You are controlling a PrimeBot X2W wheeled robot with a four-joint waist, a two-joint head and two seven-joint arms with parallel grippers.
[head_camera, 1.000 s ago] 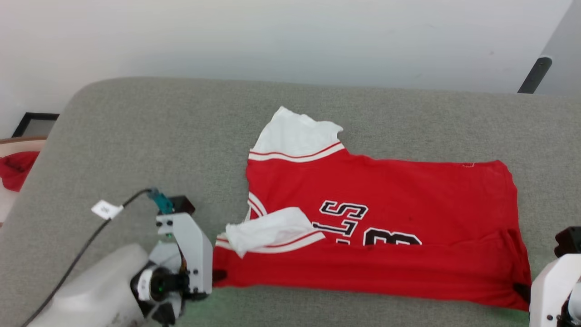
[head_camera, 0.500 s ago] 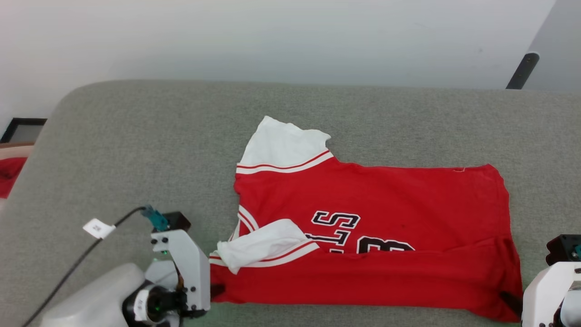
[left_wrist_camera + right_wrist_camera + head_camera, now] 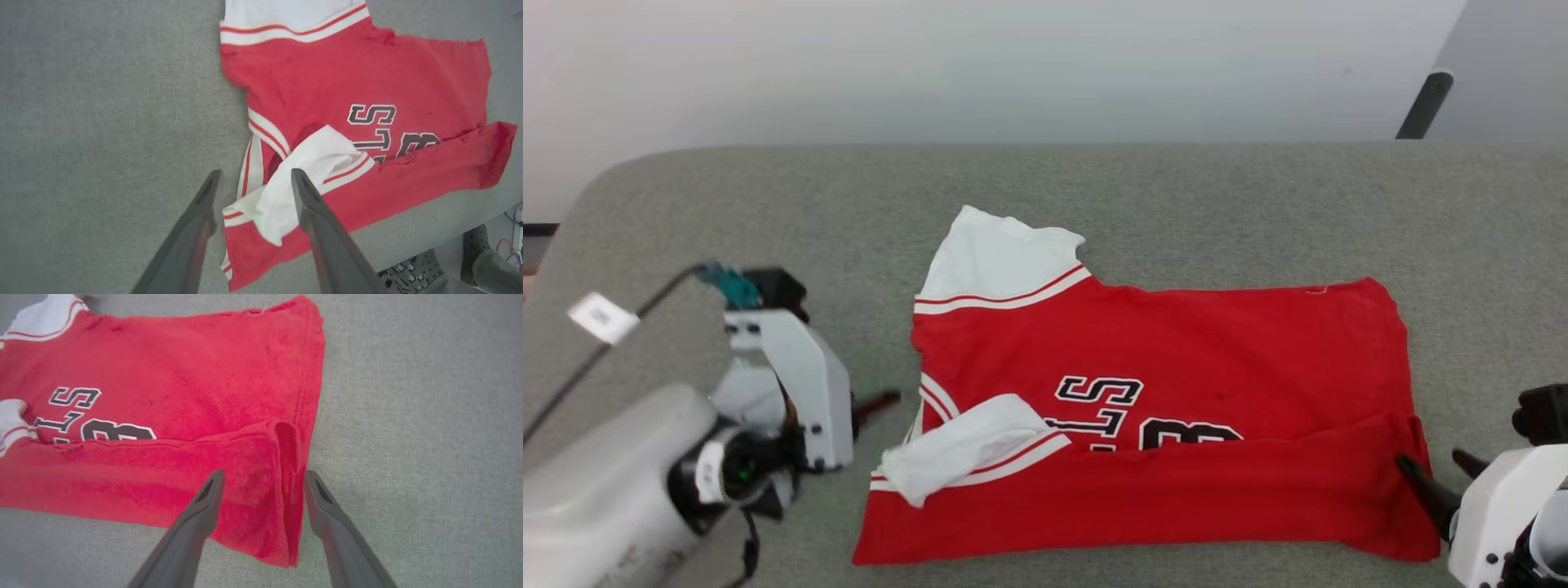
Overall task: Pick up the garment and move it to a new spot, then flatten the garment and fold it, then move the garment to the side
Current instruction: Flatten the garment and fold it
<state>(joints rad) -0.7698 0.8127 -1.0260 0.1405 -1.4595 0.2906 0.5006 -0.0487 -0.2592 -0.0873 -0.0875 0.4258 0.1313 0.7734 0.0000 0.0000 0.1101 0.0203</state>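
- Folding step, judged from the lay of the garment (image 3: 1160,351): spread flat in the middle of the grey bench (image 3: 1176,196), with the near long edge already turned up as a band (image 3: 1135,506) across the lower lettering (image 3: 1098,392).
- Left tool (image 3: 253,175): fingers spread, grasping nothing, poised at the shoulder end over the near white sleeve (image 3: 968,445).
- Right tool (image 3: 262,473): fingers spread wide as well, empty, astride the near hem corner without pinching it.
- Next, probably: fold the sleeves in, then take both ends and double the cloth over. Calls for a fresh pinch through both layers at each end and an even lift, so the band does not slip open.
- Bright red, soft and slightly napped, with white short sleeves trimmed in thin stripes. Far sleeve (image 3: 996,261) sticking out flat past the far edge, near one flopped crumpled onto the chest.
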